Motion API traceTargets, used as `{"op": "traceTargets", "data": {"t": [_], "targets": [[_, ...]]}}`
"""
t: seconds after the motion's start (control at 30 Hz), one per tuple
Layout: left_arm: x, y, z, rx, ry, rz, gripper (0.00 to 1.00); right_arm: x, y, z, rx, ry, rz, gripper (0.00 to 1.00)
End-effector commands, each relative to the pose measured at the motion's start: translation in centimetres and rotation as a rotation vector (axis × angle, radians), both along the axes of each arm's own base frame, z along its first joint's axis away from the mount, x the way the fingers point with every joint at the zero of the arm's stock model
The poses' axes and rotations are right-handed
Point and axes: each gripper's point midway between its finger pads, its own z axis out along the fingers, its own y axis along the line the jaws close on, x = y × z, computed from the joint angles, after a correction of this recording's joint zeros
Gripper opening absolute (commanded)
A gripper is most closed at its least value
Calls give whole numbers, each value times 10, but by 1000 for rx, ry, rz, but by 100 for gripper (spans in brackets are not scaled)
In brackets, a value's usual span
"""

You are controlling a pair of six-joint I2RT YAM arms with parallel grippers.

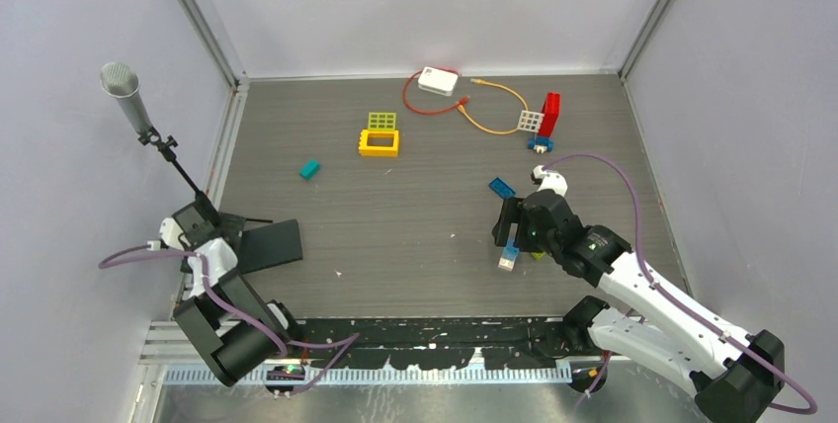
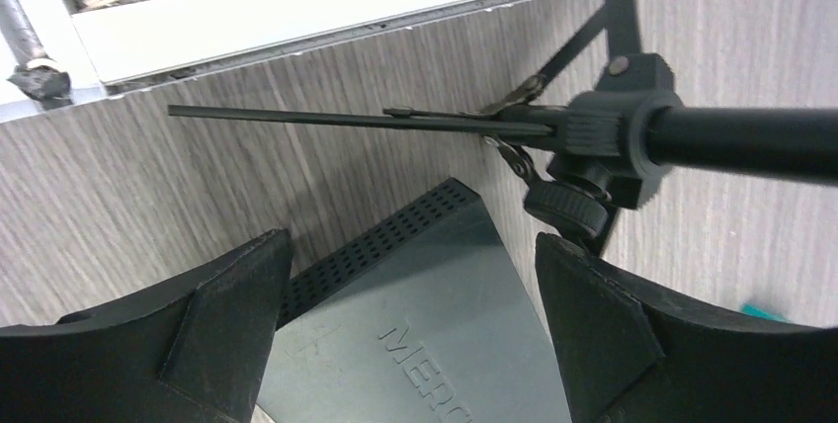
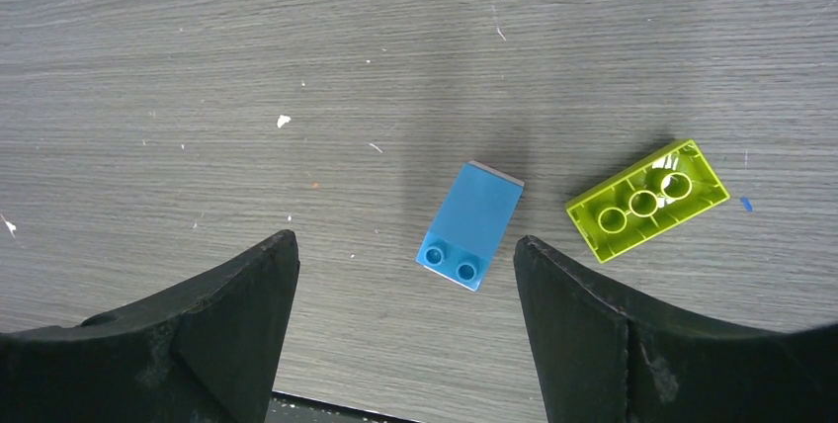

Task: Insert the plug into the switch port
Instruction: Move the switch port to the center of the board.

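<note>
The switch [image 1: 269, 243] is a dark grey flat box at the left; the left wrist view shows its vented edge and raised "MERC" lettering [image 2: 435, 324]. My left gripper [image 1: 215, 228] [image 2: 410, 334] hovers open just over its near corner, holding nothing. An orange cable [image 1: 494, 126] lies far off at the back, one plug [image 1: 463, 101] near a small white box [image 1: 438, 80] that has a red cable. My right gripper [image 1: 507, 233] [image 3: 405, 324] is open above a blue brick [image 3: 471, 226], not touching it.
A microphone [image 1: 121, 87] on a tripod stand [image 2: 613, 136] sits right beside the switch. A lime brick [image 3: 647, 199], blue plate [image 1: 501, 187], teal brick [image 1: 310, 169], yellow frame [image 1: 379, 142], green grid [image 1: 381, 121] and red brick [image 1: 549, 112] are scattered around.
</note>
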Motion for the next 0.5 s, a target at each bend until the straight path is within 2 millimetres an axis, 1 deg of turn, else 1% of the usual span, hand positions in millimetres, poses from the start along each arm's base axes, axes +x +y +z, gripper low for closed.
{"op": "traceTargets", "data": {"t": [0.0, 0.23, 0.33, 0.47], "targets": [[4, -25, -5, -86, -87, -26, 95, 6, 5, 7, 14, -37, 17, 84], [4, -47, 0, -131, -167, -74, 95, 5, 5, 7, 18, -41, 16, 84], [3, -55, 0, -141, -181, -101, 95, 5, 5, 8, 19, -41, 17, 84], [-1, -66, -6, -138, -163, -146, 95, 4, 4, 9, 23, -43, 18, 84]]}}
